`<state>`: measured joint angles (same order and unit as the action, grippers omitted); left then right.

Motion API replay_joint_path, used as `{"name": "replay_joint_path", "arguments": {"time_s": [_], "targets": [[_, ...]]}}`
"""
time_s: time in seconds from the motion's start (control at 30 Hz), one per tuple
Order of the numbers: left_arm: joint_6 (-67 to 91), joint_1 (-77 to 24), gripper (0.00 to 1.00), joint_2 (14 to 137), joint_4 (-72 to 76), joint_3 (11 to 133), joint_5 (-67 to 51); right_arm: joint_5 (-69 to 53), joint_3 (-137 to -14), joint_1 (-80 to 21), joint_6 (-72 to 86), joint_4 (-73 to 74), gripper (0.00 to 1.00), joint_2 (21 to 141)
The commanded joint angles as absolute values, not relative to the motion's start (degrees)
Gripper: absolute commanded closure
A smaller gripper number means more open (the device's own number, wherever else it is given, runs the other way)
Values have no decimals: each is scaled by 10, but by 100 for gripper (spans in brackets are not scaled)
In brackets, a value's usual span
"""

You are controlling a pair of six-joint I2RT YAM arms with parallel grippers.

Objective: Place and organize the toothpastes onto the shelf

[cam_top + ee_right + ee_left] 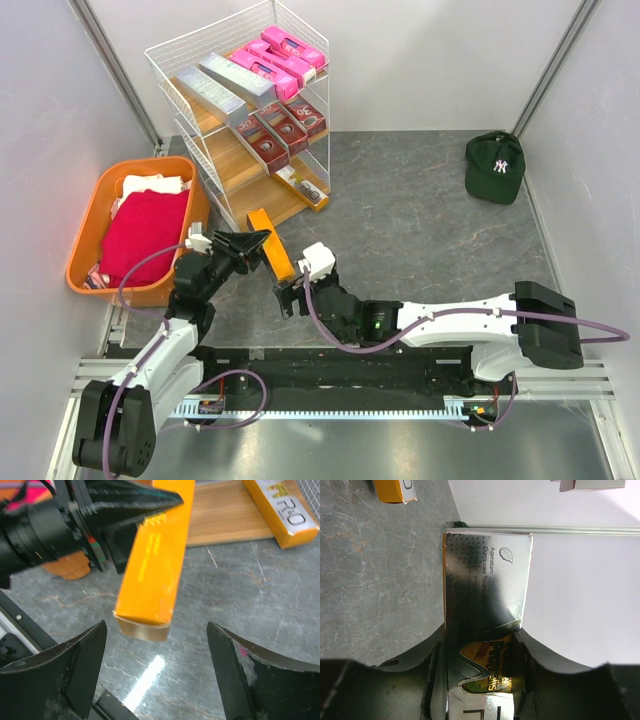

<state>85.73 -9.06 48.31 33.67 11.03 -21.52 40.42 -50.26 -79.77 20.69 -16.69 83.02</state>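
The white wire shelf (240, 180) stands at the back left. Its top board holds silver-grey toothpastes (210, 92) and hot pink ones (280, 55). The middle board holds dark red ones (285, 125). One gold-white-black box (303, 186) lies on the bottom board and also shows in the right wrist view (282, 507). My left gripper (258, 243) is shut on another gold-white-black toothpaste box (274, 250), orange on its side, held well above the table in front of the shelf (485, 590) (155, 565). My right gripper (290, 297) is open and empty, just short of that box's near end (157, 650).
An orange basket (90, 225) with a red cloth (145, 235) and a white cloth stands left of the shelf, right beside my left arm. A dark green cap (495, 168) lies at the back right. Grey walls close in both sides.
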Motion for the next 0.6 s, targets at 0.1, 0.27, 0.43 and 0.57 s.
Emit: {"name": "replay_joint_path", "arguments": {"time_s": [0.1, 0.27, 0.43, 0.57], "targets": [[886, -86, 84, 481, 383, 108, -228, 387, -552, -801, 197, -207, 18, 852], [891, -85, 83, 476, 391, 106, -230, 384, -578, -801, 202, -193, 33, 884], [892, -82, 83, 466, 388, 107, -236, 368, -591, -788, 206, -187, 52, 898], [890, -80, 82, 460, 383, 110, -240, 331, -588, -769, 218, -186, 72, 897]]}}
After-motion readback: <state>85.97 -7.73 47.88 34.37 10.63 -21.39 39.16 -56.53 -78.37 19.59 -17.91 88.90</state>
